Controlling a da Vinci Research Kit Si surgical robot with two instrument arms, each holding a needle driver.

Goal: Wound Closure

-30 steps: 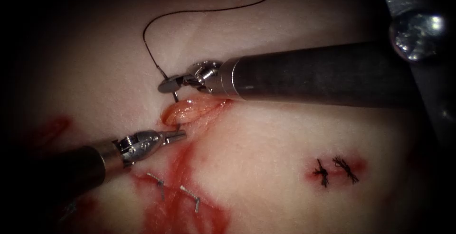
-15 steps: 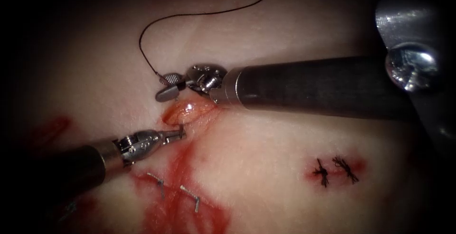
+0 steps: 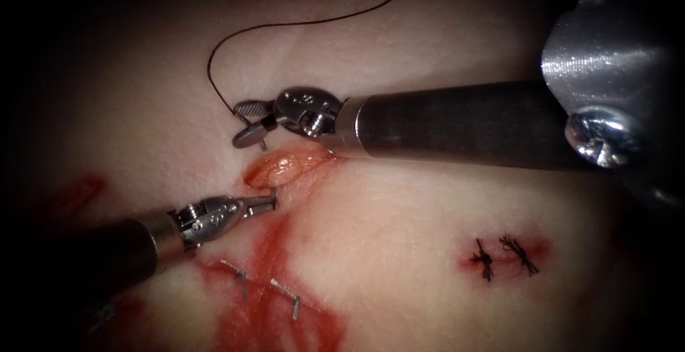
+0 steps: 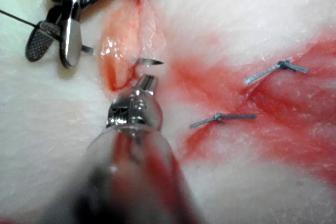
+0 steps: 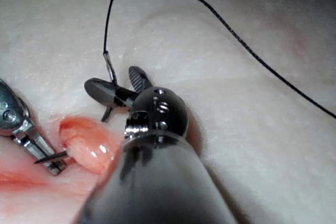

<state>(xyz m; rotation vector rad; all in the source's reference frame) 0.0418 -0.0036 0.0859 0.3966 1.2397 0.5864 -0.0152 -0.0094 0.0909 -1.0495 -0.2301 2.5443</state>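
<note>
Now needle (image 4: 148, 62) through tissue (image 3: 399, 202); left hand (image 3: 269, 203) beside tip, right hand (image 3: 246, 122) open.

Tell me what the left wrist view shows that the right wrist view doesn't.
Left wrist view: two knotted threads lying on red fluid. Right wrist view: the thread curving down to the tail of the needle, which sits by the right tool, whose jaws are open and hold nothing. Both: the two tools, the left tool shut beside the needle near its tip, and the needle passing through the tissue at the cut.
</note>
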